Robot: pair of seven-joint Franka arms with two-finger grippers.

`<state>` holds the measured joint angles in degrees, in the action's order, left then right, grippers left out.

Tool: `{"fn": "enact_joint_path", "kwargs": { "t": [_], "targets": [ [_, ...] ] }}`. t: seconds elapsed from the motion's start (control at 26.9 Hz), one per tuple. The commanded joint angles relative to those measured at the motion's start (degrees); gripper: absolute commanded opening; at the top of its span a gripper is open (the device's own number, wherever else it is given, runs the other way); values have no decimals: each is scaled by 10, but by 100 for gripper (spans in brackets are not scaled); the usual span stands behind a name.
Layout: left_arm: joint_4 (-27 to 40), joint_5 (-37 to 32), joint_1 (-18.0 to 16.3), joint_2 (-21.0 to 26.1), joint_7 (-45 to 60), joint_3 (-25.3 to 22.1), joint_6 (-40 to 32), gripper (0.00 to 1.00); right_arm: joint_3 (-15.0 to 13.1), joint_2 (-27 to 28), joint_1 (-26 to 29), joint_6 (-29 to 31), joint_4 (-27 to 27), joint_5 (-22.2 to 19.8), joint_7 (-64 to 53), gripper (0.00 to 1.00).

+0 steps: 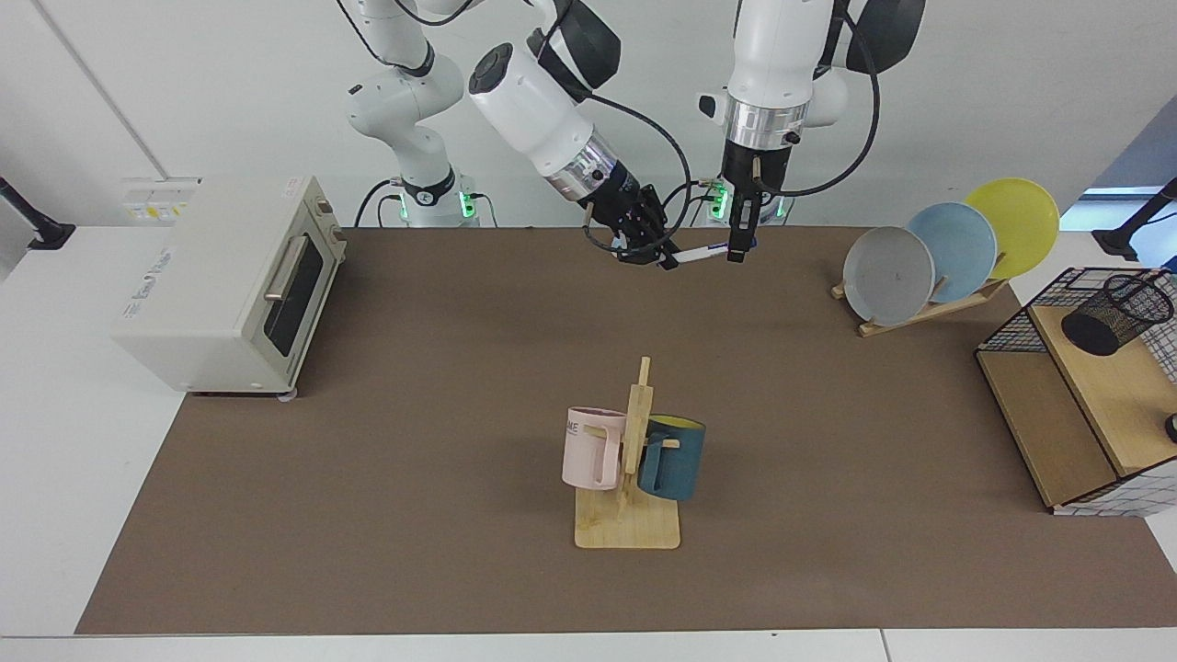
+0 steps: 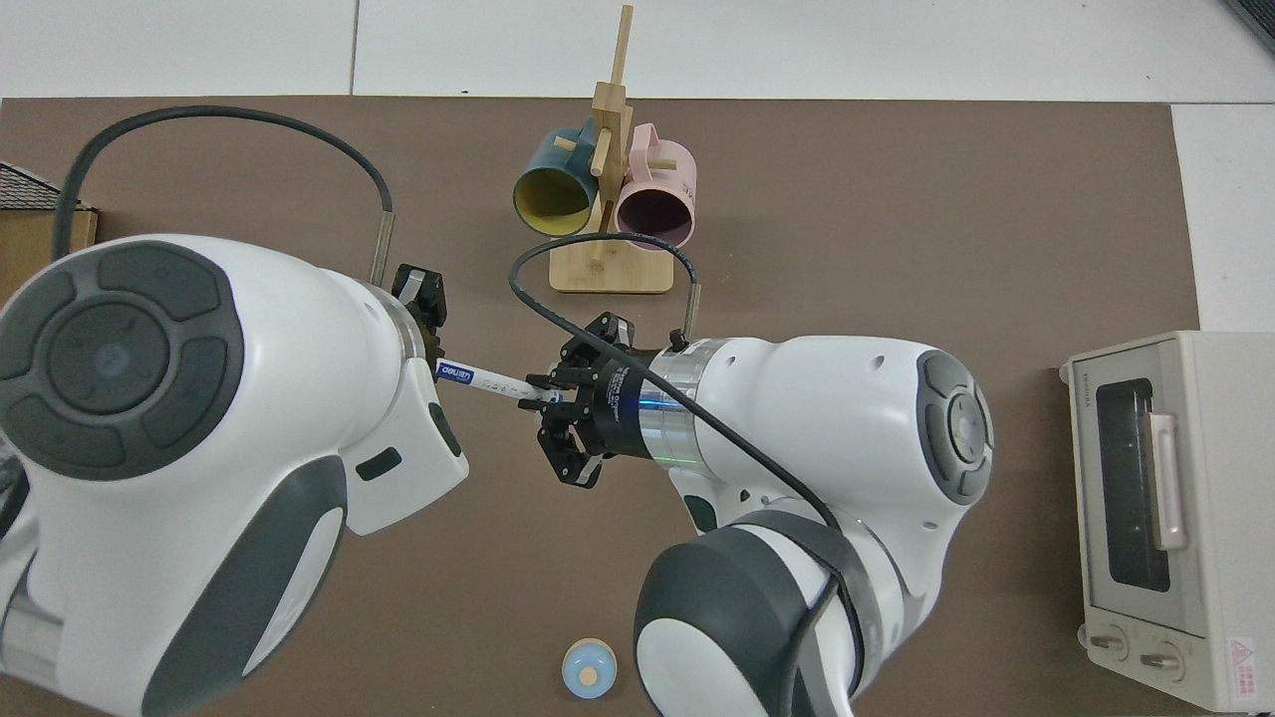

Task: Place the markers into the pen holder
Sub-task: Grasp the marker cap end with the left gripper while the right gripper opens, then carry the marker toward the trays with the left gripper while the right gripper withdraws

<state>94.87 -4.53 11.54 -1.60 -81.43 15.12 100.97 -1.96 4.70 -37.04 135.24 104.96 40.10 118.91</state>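
Right gripper point(image 1: 655, 250) grips the marker point(image 1: 701, 253) by its tail, holding it nearly level above the table's far edge. Left gripper point(image 1: 737, 246) hangs at the blue-cap end; whether it is open or closed can't be told. Handover looks underway: left should clamp firmly before right lets go. Pen holder point(image 1: 1115, 313) sits well apart on the wire-grid shelf point(image 1: 1011, 324), visible in the facing view only. Top view shows the marker's printed barrel point(image 2: 485, 377), cap hidden under the left arm.

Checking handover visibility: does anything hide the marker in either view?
Facing view: the marker shows between the right hand and the left hand, cap mostly hidden behind the left hand. Top view: the left arm covers the cap end.
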Motion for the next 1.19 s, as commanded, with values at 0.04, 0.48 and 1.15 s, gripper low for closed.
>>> {"fn": "enact_joint_path", "kwargs": {
  "t": [0.04,0.48,1.15],
  "targets": [
    [13,6,5,-16,10,3,-9,0,0,3,5,7,-4,9,3,0],
    [16,5,-3,-16,8,-43,-29,0,-10,-32,20,-95,5,-65,-117,100],
    [17,-164,-4,-9,6,-202,-46,0,-10,-109,195,-328,4,-259,-667,100]
  ]
}}
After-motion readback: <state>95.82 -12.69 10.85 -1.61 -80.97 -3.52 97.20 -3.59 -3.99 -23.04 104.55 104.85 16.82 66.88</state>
